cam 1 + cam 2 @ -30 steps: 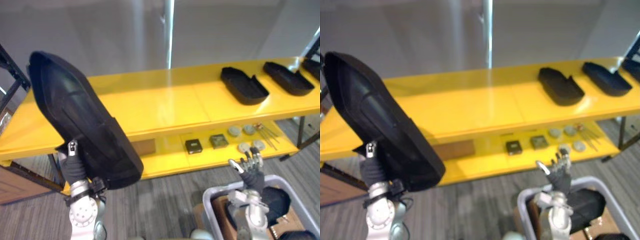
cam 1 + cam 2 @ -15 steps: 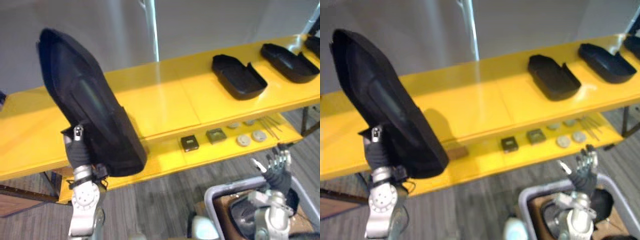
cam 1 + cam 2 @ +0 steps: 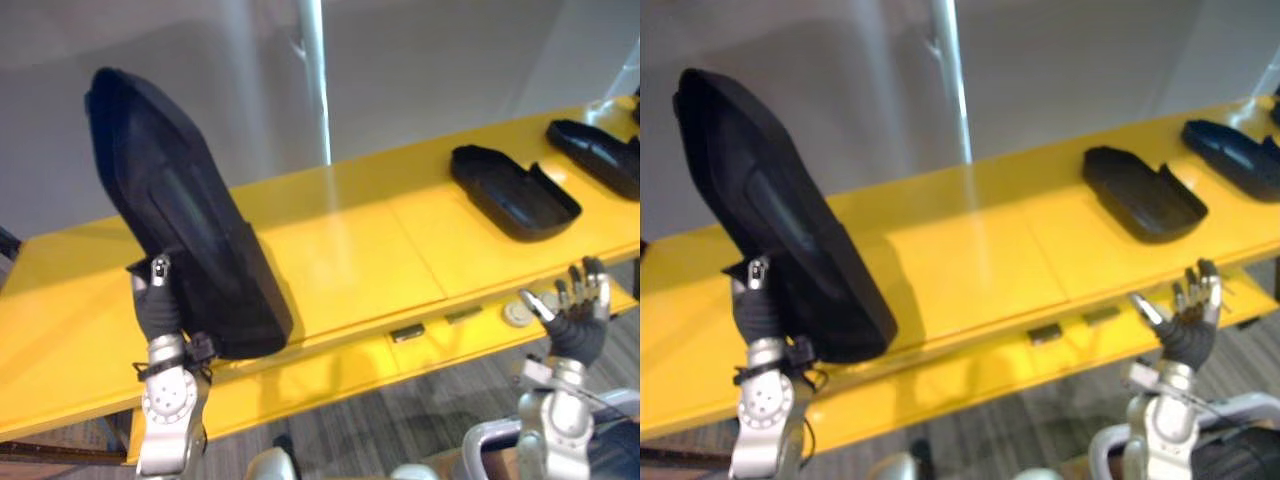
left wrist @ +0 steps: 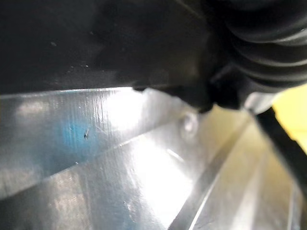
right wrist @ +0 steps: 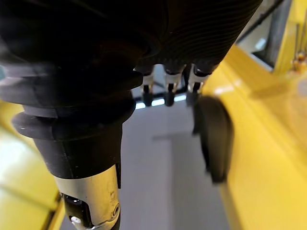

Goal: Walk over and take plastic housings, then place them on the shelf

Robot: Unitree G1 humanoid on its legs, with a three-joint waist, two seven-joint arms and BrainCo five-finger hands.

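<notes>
I have the left robot hand (image 3: 158,298) at 8 o'clock in the eye view, pinching the housing (image 3: 180,215). Its thumb lies on the near face and the fingers are hidden behind. The housing stands almost upright in the air, its long end leaning towards 11 o'clock, in front of the left part of the yellow shelf (image 3: 350,250). Its lower end overlaps the shelf's front edge from my angle, and I cannot tell whether it touches

The right robot hand (image 3: 577,310) is at 4 o'clock, spread with fingers pointing up and holding nothing, in front of the shelf's lower board

A second housing (image 3: 512,190) lies open side up on the shelf top at 2 o'clock. A third housing (image 3: 600,155) lies near it towards 3 o'clock, apart from it

On the lower board a pale disc (image 3: 517,313) sits just beside the right robot hand, and a small dark block (image 3: 408,332) lies towards 5 o'clock. The rim of a grey bin (image 3: 478,445) shows at 5 o'clock
</notes>
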